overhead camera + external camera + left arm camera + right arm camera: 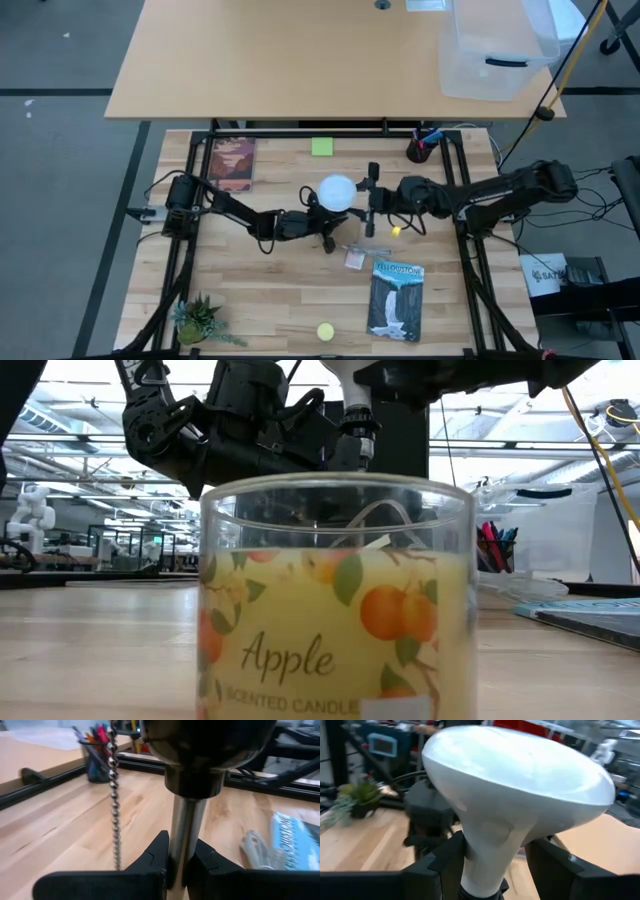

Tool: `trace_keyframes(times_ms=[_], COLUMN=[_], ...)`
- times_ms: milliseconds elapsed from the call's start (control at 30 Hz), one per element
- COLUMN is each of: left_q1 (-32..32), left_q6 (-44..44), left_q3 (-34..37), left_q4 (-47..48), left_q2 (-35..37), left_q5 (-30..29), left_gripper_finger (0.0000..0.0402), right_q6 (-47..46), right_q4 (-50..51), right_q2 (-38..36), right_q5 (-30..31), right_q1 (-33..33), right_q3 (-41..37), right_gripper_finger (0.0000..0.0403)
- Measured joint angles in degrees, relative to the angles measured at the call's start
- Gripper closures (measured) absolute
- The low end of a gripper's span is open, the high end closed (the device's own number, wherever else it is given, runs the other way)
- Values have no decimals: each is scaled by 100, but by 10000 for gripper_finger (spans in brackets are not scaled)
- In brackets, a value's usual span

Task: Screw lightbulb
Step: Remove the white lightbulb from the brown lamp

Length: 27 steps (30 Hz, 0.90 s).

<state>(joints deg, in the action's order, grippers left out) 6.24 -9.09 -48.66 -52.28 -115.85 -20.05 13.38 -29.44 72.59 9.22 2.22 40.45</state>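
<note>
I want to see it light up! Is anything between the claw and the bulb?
Nothing visible. The right gripper fingers sit on both sides of the bulb neck. The left gripper is shut on the metal lamp post below.

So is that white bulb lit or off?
Off, it seems. The bulb looks plain matte white with no glow in the right wrist view, and from above it casts no light on the table.

White frosted lightbulb point(337, 192): wide rounded globe, tapering to narrow neck. Position: table centre, between both arms, raised above tabletop. Orientation: globe up, neck down point(485, 870). Neck end sits over dark fitting below.
</note>
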Motion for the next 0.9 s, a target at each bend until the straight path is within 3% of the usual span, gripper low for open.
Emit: trace_keyframes(times_ms=[233, 567, 900], left_q1=[-25, -48, -39], left_q6=[21, -192, -416], left_q3=[7, -4, -2], left_q4=[6, 161, 153], left_q2=[4, 9, 7], left_q5=[316, 347, 43], left_gripper_finger=[371, 371, 371], right_q6=[158, -15, -675], right_q4=[167, 633, 1577], right_q2=[-93, -401, -1116], right_q5=[-548, -592, -641], right_q1=[-224, -218, -173], right_q3=[0, 46, 48], right_gripper_finger=[202, 140, 134])
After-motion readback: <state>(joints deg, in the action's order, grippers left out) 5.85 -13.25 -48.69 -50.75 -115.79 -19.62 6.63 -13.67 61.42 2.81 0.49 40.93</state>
